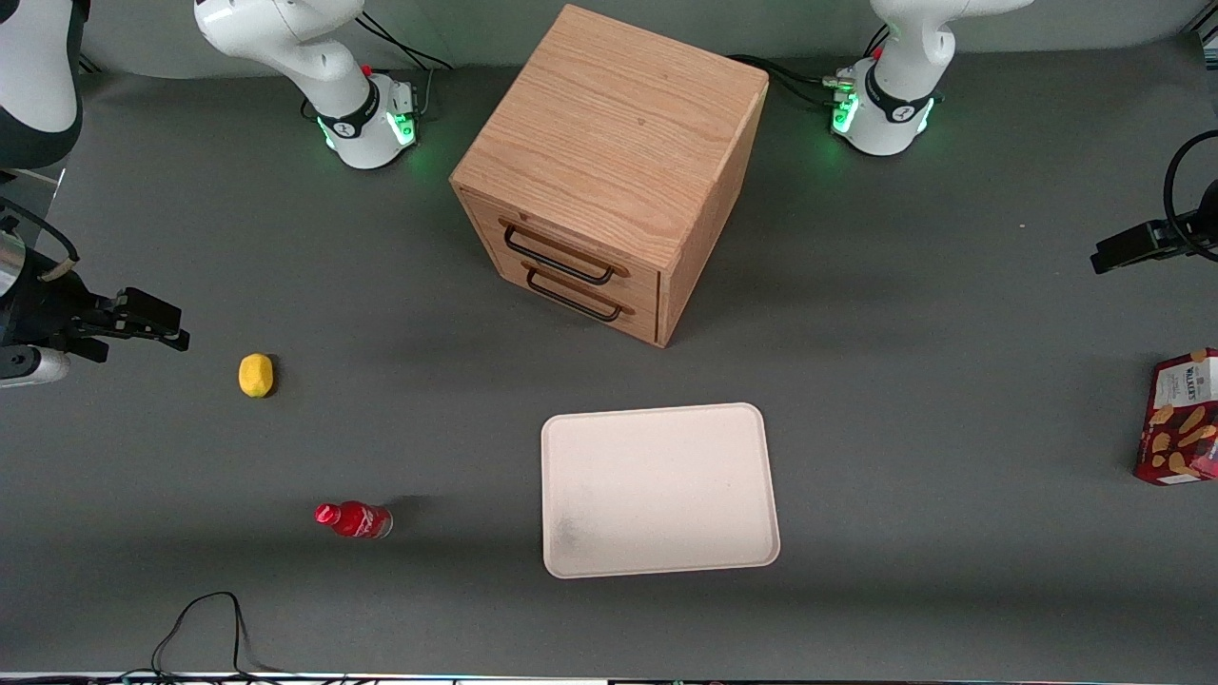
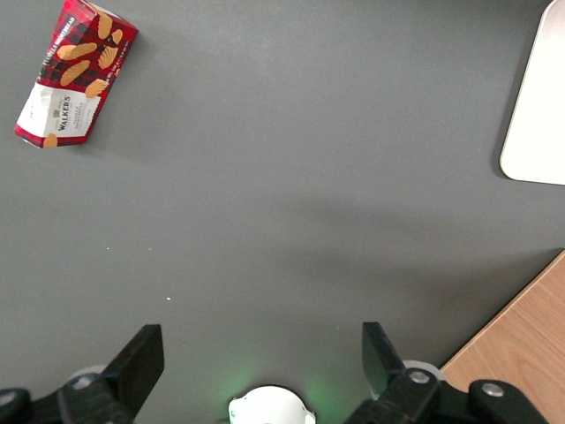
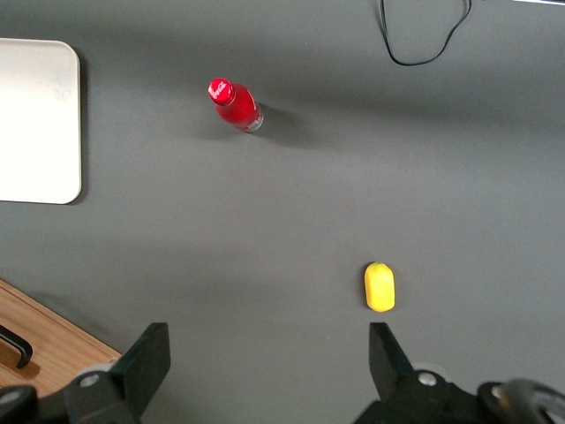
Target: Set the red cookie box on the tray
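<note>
The claw [image 2: 258,358] hangs wide apart and empty above bare desk [image 2: 291,194], well short of the red cookie box [image 2: 75,75] lying flat ahead, still ungrasped. The tray [image 2: 540,115] waits off to one side, unloaded.

Red cookie box [image 1: 1183,419] cut off by front view's 3 o'clock edge, toward working arm's end of counter [image 1: 952,381]; its full width not visible there. Tray [image 2: 538,106] cropped in left wrist view, only one rounded corner shows. Gripper [image 2: 260,358] high above bare counter, fingers wide apart, their bases cropped. Wooden drawer cabinet [image 2: 521,353] only a corner.
</note>
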Available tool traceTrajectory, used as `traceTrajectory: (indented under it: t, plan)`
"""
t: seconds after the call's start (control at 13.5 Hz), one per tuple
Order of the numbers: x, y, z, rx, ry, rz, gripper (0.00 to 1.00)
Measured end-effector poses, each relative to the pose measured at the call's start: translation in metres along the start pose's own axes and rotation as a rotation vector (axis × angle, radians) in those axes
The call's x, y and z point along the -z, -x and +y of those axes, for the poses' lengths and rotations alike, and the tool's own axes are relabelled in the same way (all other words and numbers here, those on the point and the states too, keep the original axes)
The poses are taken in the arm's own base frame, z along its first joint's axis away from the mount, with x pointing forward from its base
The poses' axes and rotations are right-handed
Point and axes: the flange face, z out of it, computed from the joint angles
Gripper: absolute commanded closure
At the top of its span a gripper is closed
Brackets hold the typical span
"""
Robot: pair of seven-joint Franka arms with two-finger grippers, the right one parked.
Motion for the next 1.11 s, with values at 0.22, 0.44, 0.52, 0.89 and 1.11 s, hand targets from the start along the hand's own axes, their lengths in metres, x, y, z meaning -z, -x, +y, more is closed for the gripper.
traceTrajectory:
  t: [0.22,0.44,0.52,0.89,1.11]
  plan:
    - [-0.003,-0.003,0.001,-0.01,0.0,-0.006,0.0]
    - [-0.003,-0.004,0.003,-0.015,0.0,-0.006,0.0]
    - [-0.003,-0.004,0.001,-0.018,0.0,-0.006,0.0]
    - [0.0,-0.005,-0.009,-0.036,0.004,0.001,0.0]
    - [-0.003,-0.009,-0.038,-0.055,0.011,-0.006,0.0]
